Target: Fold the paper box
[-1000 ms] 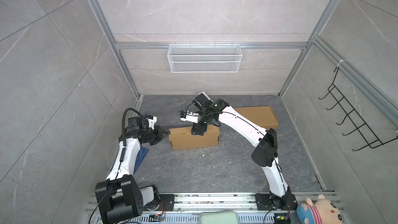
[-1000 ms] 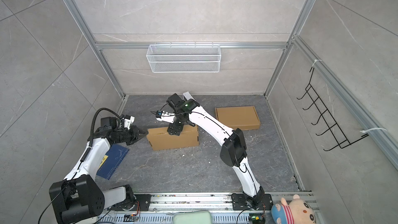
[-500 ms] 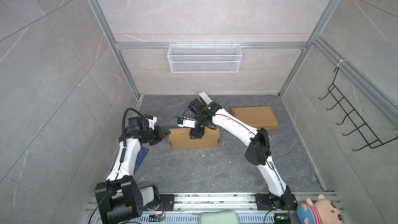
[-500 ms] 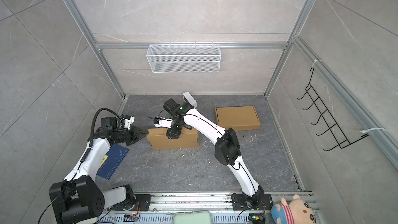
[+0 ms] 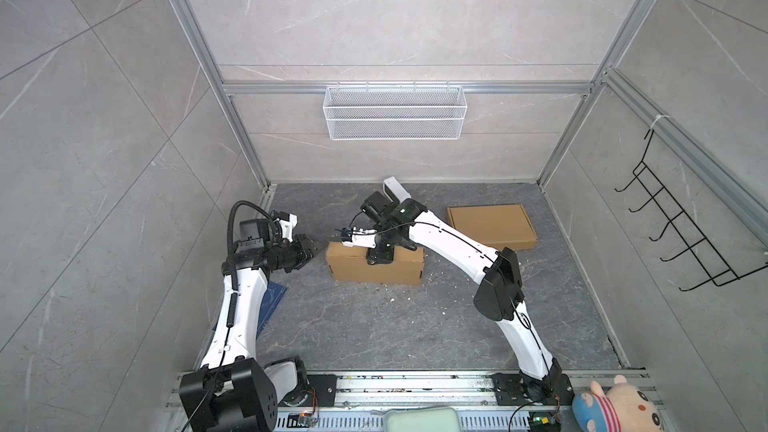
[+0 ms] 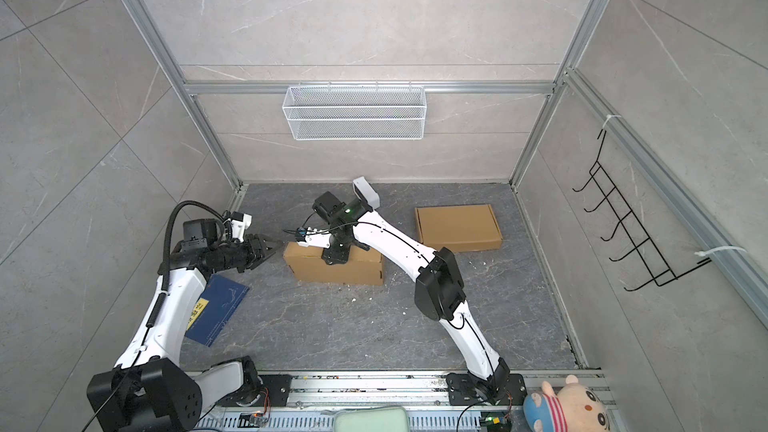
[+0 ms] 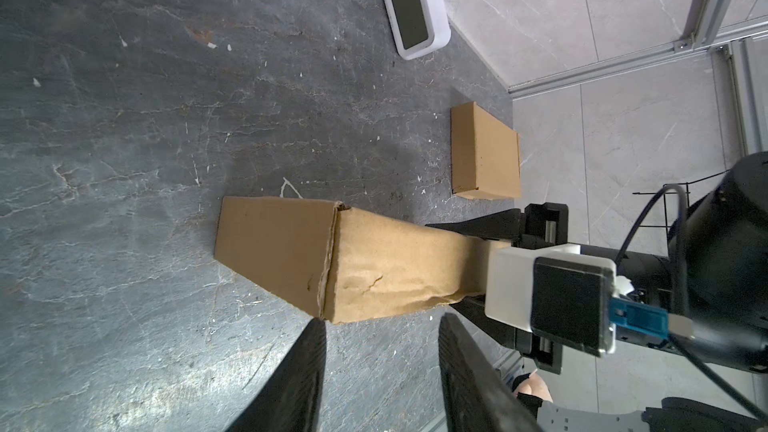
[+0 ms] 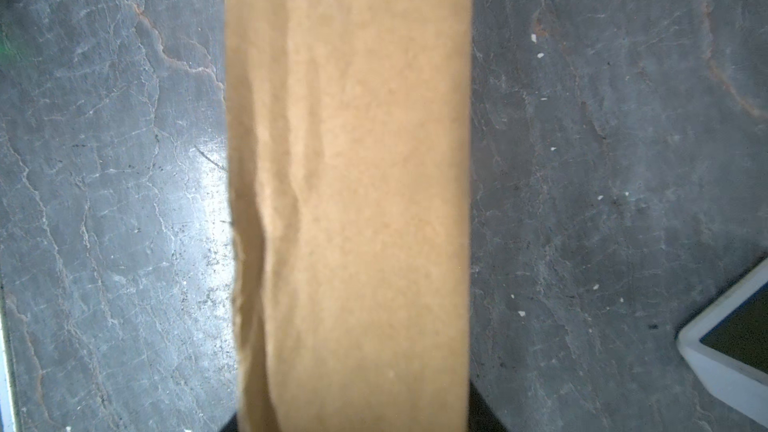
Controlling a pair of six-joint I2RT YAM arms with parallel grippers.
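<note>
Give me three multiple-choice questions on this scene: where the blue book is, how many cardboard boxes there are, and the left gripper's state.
1. Where is the blue book? A on top of a box; B on the floor; C held in a gripper.
2. How many cardboard boxes? A one; B two; C three.
3. The left gripper is: A open; B shut on the book; C shut on a box.
Answers: 1 B, it lies flat on the dark floor. 2 B, the paper box in the middle and a flat box behind it, to the right. 3 A, the left wrist view shows its jaws apart, nothing between them.
</note>
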